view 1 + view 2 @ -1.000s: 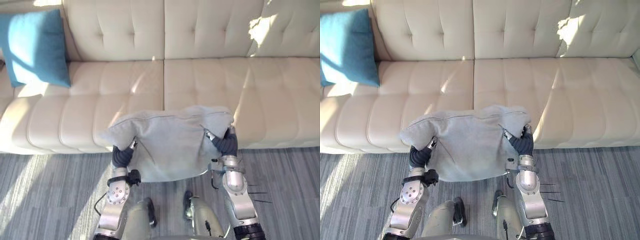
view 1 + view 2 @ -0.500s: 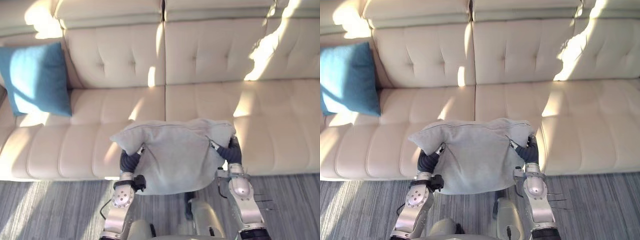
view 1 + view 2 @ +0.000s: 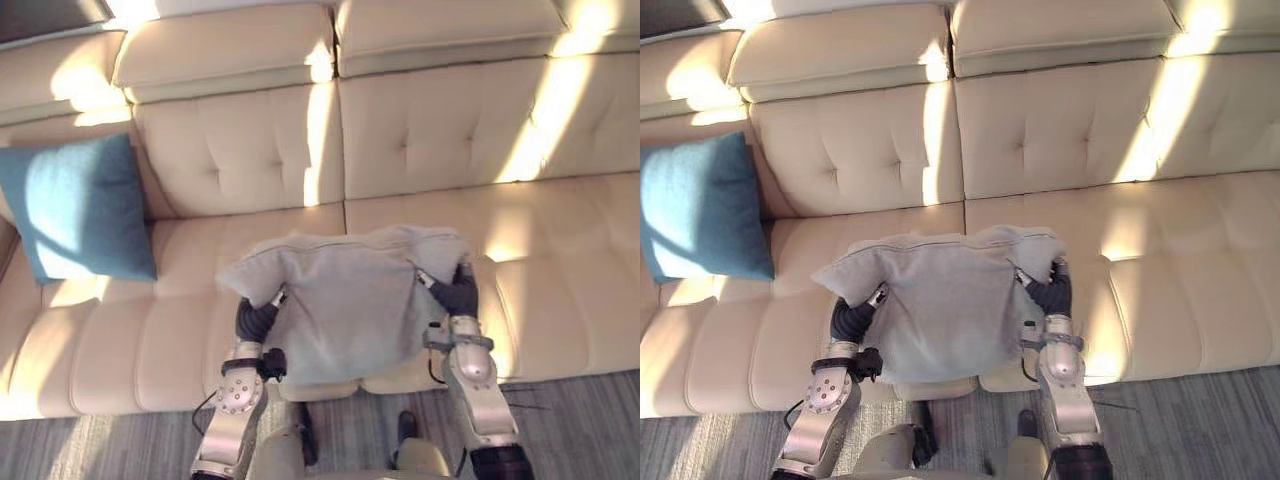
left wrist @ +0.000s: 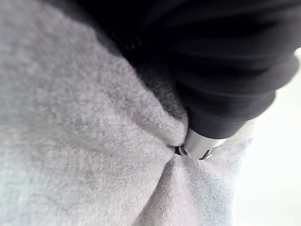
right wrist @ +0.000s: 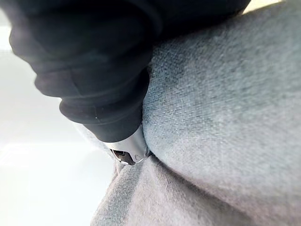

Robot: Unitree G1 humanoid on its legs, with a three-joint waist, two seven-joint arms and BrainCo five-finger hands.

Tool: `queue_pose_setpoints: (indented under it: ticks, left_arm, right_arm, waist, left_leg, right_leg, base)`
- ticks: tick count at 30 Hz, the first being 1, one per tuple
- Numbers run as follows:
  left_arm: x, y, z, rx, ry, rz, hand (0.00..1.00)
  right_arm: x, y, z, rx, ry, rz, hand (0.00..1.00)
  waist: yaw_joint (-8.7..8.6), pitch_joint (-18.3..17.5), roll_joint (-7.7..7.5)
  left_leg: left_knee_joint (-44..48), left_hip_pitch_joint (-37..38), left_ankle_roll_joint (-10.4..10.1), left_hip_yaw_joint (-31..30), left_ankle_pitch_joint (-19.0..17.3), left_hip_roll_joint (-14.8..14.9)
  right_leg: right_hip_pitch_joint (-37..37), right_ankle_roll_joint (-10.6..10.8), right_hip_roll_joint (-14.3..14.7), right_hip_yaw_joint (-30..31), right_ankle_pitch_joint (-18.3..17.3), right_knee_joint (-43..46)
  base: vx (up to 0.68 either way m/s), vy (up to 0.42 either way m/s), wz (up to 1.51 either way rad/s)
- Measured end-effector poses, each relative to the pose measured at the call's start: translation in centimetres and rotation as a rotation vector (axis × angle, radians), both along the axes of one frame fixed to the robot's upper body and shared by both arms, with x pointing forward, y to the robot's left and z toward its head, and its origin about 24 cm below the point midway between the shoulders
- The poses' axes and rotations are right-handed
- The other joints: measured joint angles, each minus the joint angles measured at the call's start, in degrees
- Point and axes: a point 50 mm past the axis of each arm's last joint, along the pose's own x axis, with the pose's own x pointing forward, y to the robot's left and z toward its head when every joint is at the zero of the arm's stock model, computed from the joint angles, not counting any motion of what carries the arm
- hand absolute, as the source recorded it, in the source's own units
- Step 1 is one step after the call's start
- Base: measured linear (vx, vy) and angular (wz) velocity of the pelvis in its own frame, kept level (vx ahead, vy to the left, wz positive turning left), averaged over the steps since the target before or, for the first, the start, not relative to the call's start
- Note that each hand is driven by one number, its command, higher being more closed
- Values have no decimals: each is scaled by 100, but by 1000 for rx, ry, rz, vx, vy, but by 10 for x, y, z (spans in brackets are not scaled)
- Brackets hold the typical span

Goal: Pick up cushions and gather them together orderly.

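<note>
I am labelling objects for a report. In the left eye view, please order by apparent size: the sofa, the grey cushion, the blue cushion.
1. Sofa, by far largest.
2. Grey cushion and blue cushion: the grey one covers more picture, but it is held nearer the camera, so I leave them unranked.

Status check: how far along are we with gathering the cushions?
Done: the grey cushion is picked up. In hand: it is held between the left hand and the right hand, over the front of the sofa seat. Left: the blue cushion leans alone against the backrest at the sofa's left end, well apart, so the grey one has yet to be carried over and set beside it.
</note>
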Motion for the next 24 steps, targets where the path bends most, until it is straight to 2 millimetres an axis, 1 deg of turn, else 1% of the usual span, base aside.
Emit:
queue_pose_setpoints:
  ticks: [2, 3, 4, 6, 7, 8, 9, 11, 12, 13, 14, 16, 17, 18, 19, 20, 22, 24]
  left_arm:
    - [15, 0, 7, 21, -32, 3, 100]
    - [26, -1, 13, 30, -55, 5, 100]
    - [41, -2, 24, 47, -94, 11, 100]
    - [61, -3, 42, 71, -153, 19, 100]
    - [75, -5, 59, 83, -206, 29, 100]
    - [80, -5, 66, 89, -228, 38, 100]
    - [89, -5, 79, 102, -264, 50, 100]
    - [108, -4, 115, 130, -368, 85, 100]
    - [116, -4, 136, 142, -426, 107, 100]
    - [124, -3, 163, 155, -500, 142, 100]
    - [127, -3, 174, 160, -531, 151, 100]
    - [133, -1, 222, 157, -656, 205, 100]
    - [133, -1, 230, 165, -678, 213, 100]
    - [134, 1, 246, 173, -718, 236, 100]
    - [135, 1, 254, 184, -734, 247, 100]
    - [138, 2, 270, 207, -762, 268, 100]
    - [140, 1, 278, 220, -775, 280, 100]
    - [141, -1, 290, 228, -797, 298, 100]
  right_arm:
    - [17, 4, 15, -23, -52, -9, 100]
    - [25, 5, 28, -38, -97, -21, 100]
    - [36, 9, 48, -39, -168, -27, 100]
    - [50, 12, 75, -42, -257, -46, 100]
    - [57, 14, 97, -53, -329, -63, 100]
    - [61, 15, 106, -63, -357, -70, 100]
    - [66, 15, 119, -80, -395, -87, 100]
    - [78, 16, 151, -91, -481, -129, 100]
    - [83, 17, 168, -96, -521, -154, 100]
    - [88, 18, 190, -83, -566, -182, 100]
    - [90, 17, 199, -82, -584, -195, 100]
    - [90, 19, 233, -77, -672, -245, 100]
    - [89, 20, 239, -71, -689, -251, 100]
    - [89, 21, 251, -56, -718, -264, 100]
    - [89, 21, 257, -49, -730, -274, 100]
    - [89, 21, 271, -30, -752, -287, 100]
    - [90, 21, 277, -17, -759, -302, 100]
    - [90, 21, 288, -7, -778, -319, 100]
  waist:
    - [-9, 5, 1]
    - [-48, 9, -5]
    - [-71, 113, -27]
    - [-124, 159, -40]
    - [-144, 338, -85]
    - [-149, 409, -100]
    - [-142, 438, -113]
    - [-80, 495, -129]
    - [-43, 586, -122]
    - [14, 770, -115]
    - [44, 827, -109]
    - [87, 1010, -95]
    - [85, 1059, -95]
    - [85, 1165, -91]
    - [85, 1215, -92]
    - [91, 1255, -89]
    - [102, 1298, -83]
    - [101, 1520, -56]
  left_leg:
    - [-253, -92, -22, 25, 174, 19]
    - [-384, -195, -25, 17, 289, 21]
    - [-538, -273, 6, 25, 409, 22]
    - [-642, -516, 37, 19, 545, 20]
    - [-653, -554, 55, 27, 583, -6]
    - [-653, -567, 78, 28, 601, -15]
    - [-651, -667, 100, 15, 643, -22]
    - [-662, -942, 124, -46, 776, -37]
    - [-745, -1030, 124, -90, 890, -50]
    - [-838, -1092, 125, -149, 1016, -50]
    - [-866, -1139, 126, -164, 1061, -44]
    - [-1158, -1347, 149, -245, 1332, -59]
    - [-1217, -1368, 146, -261, 1391, -69]
    - [-1315, -1423, 157, -288, 1479, -89]
    - [-1364, -1449, 154, -296, 1524, -102]
    - [-1418, -1622, 171, -321, 1605, -130]
    - [-1426, -1709, 163, -354, 1644, -148]
    - [-1435, -1772, 135, -461, 1668, -177]
  right_leg:
    - [-211, -71, 78, 63, 171, -73]
    - [-375, -100, 112, 94, 243, -78]
    - [-547, -128, 155, 154, 355, -87]
    - [-831, -128, 176, 178, 506, -95]
    - [-885, -128, 155, 198, 541, -105]
    - [-899, -115, 148, 207, 555, -105]
    - [-987, -105, 143, 210, 584, -104]
    - [-1235, -104, 137, 200, 594, -95]
    - [-1335, -104, 143, 185, 594, -92]
    - [-1424, -103, 168, 165, 594, -56]
    - [-1499, -103, 183, 160, 594, -15]
    - [-1845, -57, 220, 130, 623, 101]
    - [-1880, -48, 222, 119, 629, 105]
    - [-1992, -45, 220, 98, 631, 162]
    - [-2056, -45, 216, 97, 631, 209]
    - [-2273, -44, 199, 86, 631, 285]
    - [-2360, -44, 184, 63, 631, 302]
    - [-2425, -25, 149, 27, 616, 367]
  base:
    - [-28, -18, -21]
    - [-60, -26, -14]
    - [-66, -14, -13]
    - [-139, 5, -11]
    - [-143, 24, -4]
    - [-113, 32, 0]
    - [-102, 21, 8]
    - [-117, 5, 15]
    - [-142, -18, 18]
    - [-131, -24, 15]
    - [-142, -30, 10]
    - [-134, -19, 11]
    - [-106, 0, 13]
    - [-75, 6, 9]
    - [-108, 17, 12]
    - [-72, 14, 10]
    - [-37, 12, 10]
    - [-13, 8, 12]
